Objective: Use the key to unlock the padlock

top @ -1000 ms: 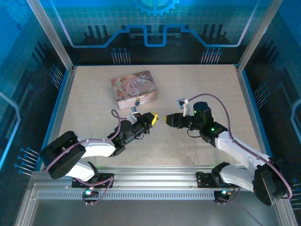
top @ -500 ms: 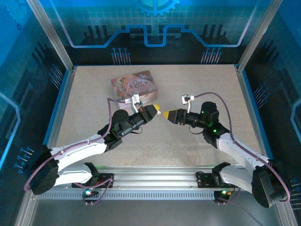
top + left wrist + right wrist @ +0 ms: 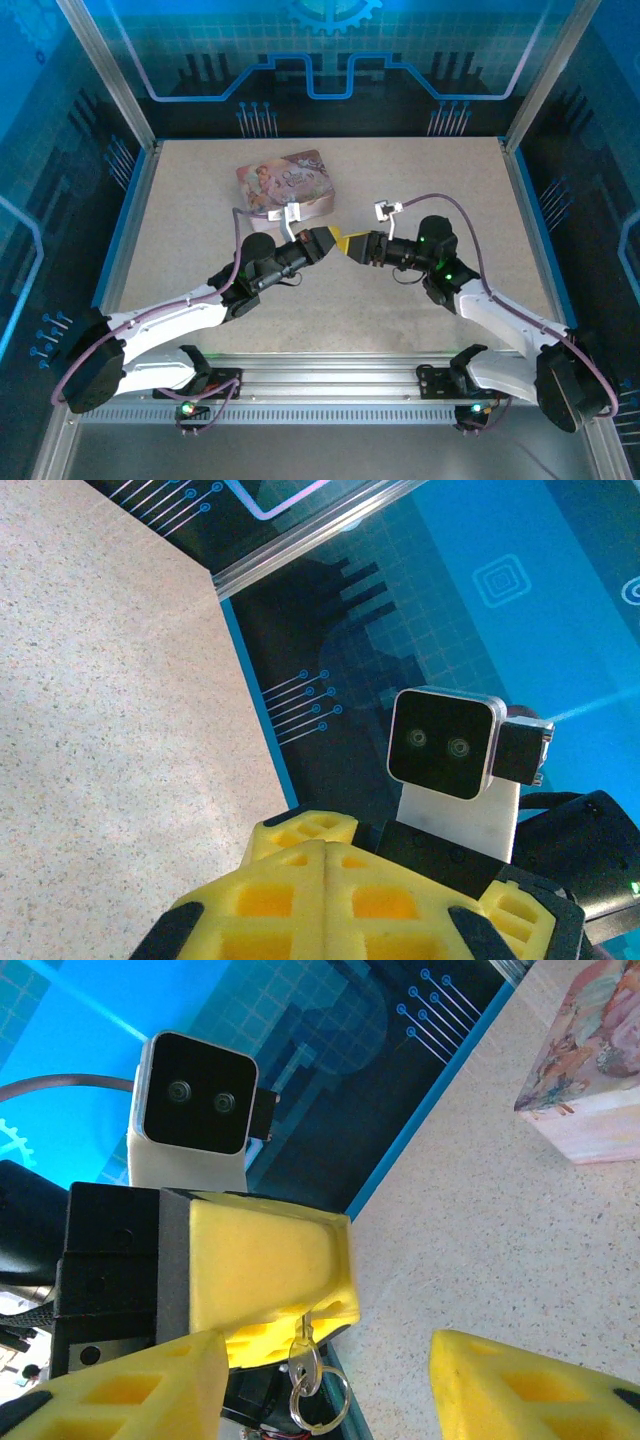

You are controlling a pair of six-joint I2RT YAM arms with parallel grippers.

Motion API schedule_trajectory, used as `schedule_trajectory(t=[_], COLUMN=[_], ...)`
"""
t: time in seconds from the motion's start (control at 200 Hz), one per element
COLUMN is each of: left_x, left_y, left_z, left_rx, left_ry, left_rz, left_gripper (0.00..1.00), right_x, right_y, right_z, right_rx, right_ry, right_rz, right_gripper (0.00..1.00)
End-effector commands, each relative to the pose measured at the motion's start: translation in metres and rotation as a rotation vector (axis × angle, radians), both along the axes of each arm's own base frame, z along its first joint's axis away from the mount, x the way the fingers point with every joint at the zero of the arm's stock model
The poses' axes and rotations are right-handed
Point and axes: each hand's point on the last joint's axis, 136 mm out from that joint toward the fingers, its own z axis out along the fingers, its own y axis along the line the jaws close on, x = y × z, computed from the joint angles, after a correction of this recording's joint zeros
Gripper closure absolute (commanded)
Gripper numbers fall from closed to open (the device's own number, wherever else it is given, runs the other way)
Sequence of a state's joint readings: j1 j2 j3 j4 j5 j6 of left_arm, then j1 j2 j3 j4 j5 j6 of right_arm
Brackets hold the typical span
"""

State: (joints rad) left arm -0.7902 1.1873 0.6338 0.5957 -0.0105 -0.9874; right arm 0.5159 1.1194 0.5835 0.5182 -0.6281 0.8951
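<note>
My top camera sits above and behind the bases and looks down on the whole table (image 3: 200,190) from far off. Each wrist camera rides close behind its own fingers. The left one looks over the left gripper (image 3: 325,848) at the right wrist camera (image 3: 445,745), which is very near. The right one looks back between the spread fingers of the right gripper (image 3: 357,245) at the left wrist camera (image 3: 195,1110), near enough to show the key (image 3: 303,1345) pinched there. Top and right wrist views share the tin (image 3: 590,1080).
</note>
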Motion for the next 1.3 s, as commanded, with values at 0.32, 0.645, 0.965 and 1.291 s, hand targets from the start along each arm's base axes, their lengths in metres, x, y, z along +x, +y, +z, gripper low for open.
schedule_trajectory(t=[0.32, 0.645, 0.965, 1.291], left_x=[-0.003, -0.004, -0.003, -0.003], left_y=[0.004, 0.006, 0.008, 0.013], left_z=[0.005, 0.004, 0.003, 0.005], left_rx=[-0.002, -0.001, 0.005, 0.013], left_ry=[-0.031, -0.03, -0.027, -0.042], left_rz=[0.007, 0.013, 0.021, 0.035], left_gripper=[1.0, 1.0, 1.0, 0.95], right_x=[-0.002, -0.003, -0.005, -0.006], right_y=[0.01, 0.011, 0.008, 0.003], right_z=[0.002, -0.003, -0.006, -0.016], right_rx=[0.002, -0.014, -0.034, -0.075], right_ry=[-0.008, 0.004, 0.003, 0.017], right_rz=[0.01, 0.016, 0.01, -0.007], right_gripper=[0.61, 0.77, 0.9, 0.98])
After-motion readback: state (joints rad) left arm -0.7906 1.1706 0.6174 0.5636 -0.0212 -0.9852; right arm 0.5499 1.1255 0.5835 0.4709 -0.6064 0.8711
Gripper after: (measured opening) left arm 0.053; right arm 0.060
